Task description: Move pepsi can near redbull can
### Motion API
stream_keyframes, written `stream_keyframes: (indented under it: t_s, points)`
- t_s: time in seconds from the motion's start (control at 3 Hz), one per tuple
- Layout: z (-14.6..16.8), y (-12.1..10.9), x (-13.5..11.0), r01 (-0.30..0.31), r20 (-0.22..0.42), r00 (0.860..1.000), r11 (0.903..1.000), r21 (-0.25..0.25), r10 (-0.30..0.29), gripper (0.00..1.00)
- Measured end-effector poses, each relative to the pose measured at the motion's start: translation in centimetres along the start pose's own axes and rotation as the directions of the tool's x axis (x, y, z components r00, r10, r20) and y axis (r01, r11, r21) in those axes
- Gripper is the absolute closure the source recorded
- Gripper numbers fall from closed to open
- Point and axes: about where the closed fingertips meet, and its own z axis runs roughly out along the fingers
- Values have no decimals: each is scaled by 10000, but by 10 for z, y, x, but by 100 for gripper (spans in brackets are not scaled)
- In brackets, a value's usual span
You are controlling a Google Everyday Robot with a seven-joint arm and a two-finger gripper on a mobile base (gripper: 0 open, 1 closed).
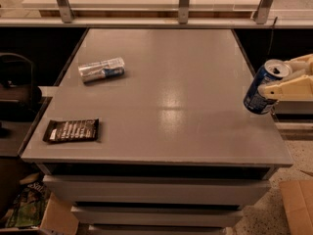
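The pepsi can (260,89), dark blue with a silver top, is at the table's right edge, tilted to the right and lifted slightly off the surface. My gripper (274,80) reaches in from the right with cream fingers (288,88) shut on the can's upper part. The redbull can (101,69), slim and silver with blue patches, lies on its side at the back left of the table, far from the pepsi can.
A flat dark snack packet (72,129) lies near the front left corner of the grey table (171,106). A railing with metal posts (184,4) runs behind it. Cardboard boxes (297,204) sit on the floor at the right and lower left.
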Motion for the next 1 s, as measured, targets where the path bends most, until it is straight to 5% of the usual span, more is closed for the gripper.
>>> stream_keyframes:
  t_s: [0.67, 1.0]
  points:
    - [14, 2, -18, 435, 258, 9988, 9983, -400, -425, 100]
    - [38, 8, -51, 1203, 801, 9905, 9866, -1101, -1118, 100]
